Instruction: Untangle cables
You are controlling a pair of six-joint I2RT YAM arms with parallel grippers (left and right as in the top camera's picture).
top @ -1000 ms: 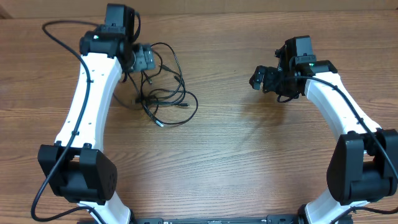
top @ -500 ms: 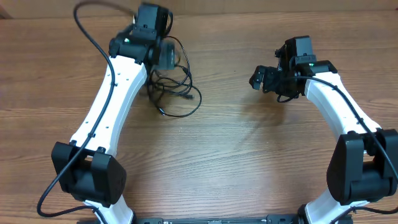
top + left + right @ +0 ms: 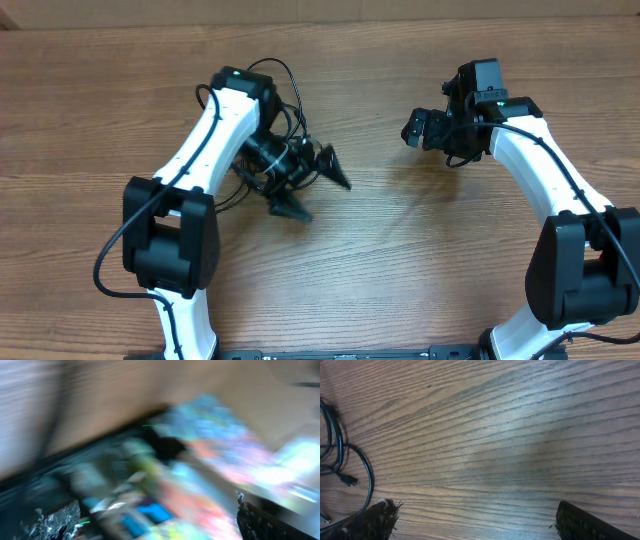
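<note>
Left claw (image 3: 314, 188) is spread wide, nothing between its fingers (its own wrist view is pure blur). The cables (image 3: 292, 105) sit in a loose tangle just behind it, partly under its wrist. Right claw (image 3: 418, 128) is spread too and empty, well apart from the tangle, with bare desk (image 3: 400, 260) beneath.

Surface (image 3: 400, 260): brown, streaked wood grain. Cables (image 3: 370, 477): black. Left arm (image 3: 205, 140) and right arm (image 3: 540, 170): white links, black joints. Left claw (image 3: 312, 188), right claw (image 3: 415, 128): black.
</note>
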